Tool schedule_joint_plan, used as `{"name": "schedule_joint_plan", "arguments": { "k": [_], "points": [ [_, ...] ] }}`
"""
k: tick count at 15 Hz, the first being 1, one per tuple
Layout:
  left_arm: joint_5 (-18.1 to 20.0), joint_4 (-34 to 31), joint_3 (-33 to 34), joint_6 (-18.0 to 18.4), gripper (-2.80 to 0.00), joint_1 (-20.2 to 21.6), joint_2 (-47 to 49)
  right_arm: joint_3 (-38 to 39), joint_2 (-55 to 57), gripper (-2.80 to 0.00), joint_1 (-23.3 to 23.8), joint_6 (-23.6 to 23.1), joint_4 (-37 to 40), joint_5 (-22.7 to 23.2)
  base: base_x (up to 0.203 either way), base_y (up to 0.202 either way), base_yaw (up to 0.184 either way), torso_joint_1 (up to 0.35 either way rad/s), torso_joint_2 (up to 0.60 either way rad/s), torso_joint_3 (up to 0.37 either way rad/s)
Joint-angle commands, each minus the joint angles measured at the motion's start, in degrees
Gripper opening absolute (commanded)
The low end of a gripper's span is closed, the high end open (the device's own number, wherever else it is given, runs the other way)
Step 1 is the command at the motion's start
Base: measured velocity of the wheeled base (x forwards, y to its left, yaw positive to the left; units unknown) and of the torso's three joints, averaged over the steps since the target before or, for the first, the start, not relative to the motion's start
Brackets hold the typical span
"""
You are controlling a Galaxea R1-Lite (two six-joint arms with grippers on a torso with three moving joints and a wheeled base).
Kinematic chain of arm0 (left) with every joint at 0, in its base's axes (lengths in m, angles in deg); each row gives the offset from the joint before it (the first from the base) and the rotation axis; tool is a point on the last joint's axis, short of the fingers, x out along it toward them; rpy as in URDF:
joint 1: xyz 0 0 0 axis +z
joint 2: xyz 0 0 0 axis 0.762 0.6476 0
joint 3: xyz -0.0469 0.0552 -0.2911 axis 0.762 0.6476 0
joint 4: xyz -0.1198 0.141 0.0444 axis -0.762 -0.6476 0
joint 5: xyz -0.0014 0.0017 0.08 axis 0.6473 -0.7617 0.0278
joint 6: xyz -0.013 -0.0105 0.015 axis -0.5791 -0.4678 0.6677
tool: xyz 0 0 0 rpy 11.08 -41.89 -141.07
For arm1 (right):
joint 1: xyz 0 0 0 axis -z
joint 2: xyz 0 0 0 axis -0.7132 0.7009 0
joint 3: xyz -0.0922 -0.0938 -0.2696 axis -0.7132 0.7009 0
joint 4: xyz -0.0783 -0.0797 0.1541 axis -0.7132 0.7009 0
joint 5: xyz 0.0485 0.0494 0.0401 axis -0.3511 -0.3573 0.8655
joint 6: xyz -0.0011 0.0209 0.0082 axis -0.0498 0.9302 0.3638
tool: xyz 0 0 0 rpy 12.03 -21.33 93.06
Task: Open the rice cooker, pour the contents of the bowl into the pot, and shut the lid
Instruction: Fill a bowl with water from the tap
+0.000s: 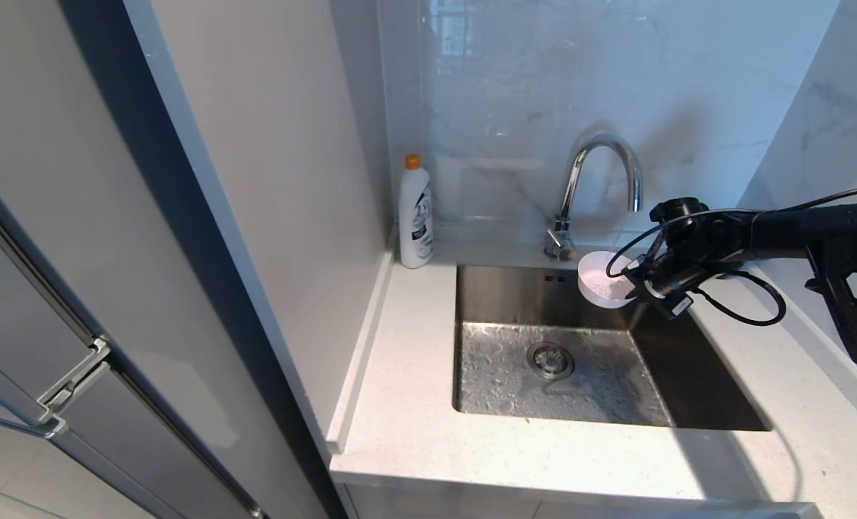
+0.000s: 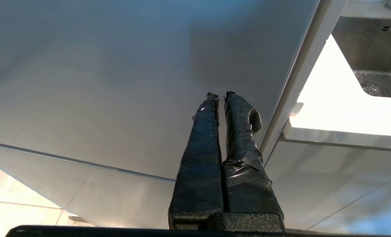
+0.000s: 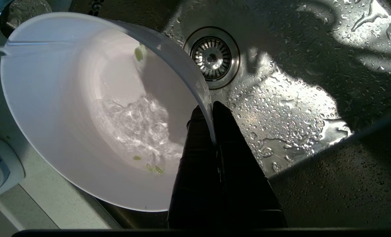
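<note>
- My right end effector point(image 3: 211, 110) is pinched shut on the rim of the bowl point(image 3: 93, 108), holding it tilted over the far right corner of the sink point(image 1: 687, 389), under the tap point(image 1: 601, 180)
- Water swirls inside the bowl with a few green bits point(image 3: 151, 166) of the contents floating in it; more bits may be hidden under the churning water
- No rice cooker, pot or lid shows in any view, so the pouring target is somewhere outside what I can see
- Risk: I judge a thin-rim pinch on a wet, water-loaded bowl to be weak; any quick wrist turn could let it pivot between my fingers point(image 3: 228, 131) or slip into the sink
- Risk: the bowl already leans, so a little more tilt would send water and green bits down the drain point(image 1: 551, 360) instead of into the pot
- Risk: carrying it away full could slop water onto the tabletop point(image 1: 414, 404) or the bottle point(image 1: 415, 216) at the far left of the sink
- Risk: lifting it, I could knock the rim against the tap spout just above
- My left end effector point(image 2: 221, 96) hangs parked beside the cabinet panel point(image 2: 100, 98), fingers pressed together, holding nothing, so it cannot steady the bowl from there
</note>
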State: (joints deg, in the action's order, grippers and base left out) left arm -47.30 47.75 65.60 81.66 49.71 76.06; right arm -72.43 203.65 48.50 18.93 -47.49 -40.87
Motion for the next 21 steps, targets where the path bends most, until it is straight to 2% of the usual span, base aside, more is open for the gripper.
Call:
{"name": "schedule_joint_plan", "arguments": {
  "k": [1, 21],
  "points": [
    [0.0, -0.1, 0.0, 0.0, -2.8, 0.0, 0.1, 0.0, 0.0, -2.8, 0.0, 0.2, 0.1, 0.0, 0.0, 0.0, 0.0, 0.0, 0.0, 0.0],
    [0.0, -0.1, 0.0, 0.0, -2.8, 0.0, 0.1, 0.0, -0.2, -2.8, 0.1, 0.9, 0.2, 0.0, 0.0, 0.0, 0.0, 0.0, 0.0, 0.0]
  ]
}}
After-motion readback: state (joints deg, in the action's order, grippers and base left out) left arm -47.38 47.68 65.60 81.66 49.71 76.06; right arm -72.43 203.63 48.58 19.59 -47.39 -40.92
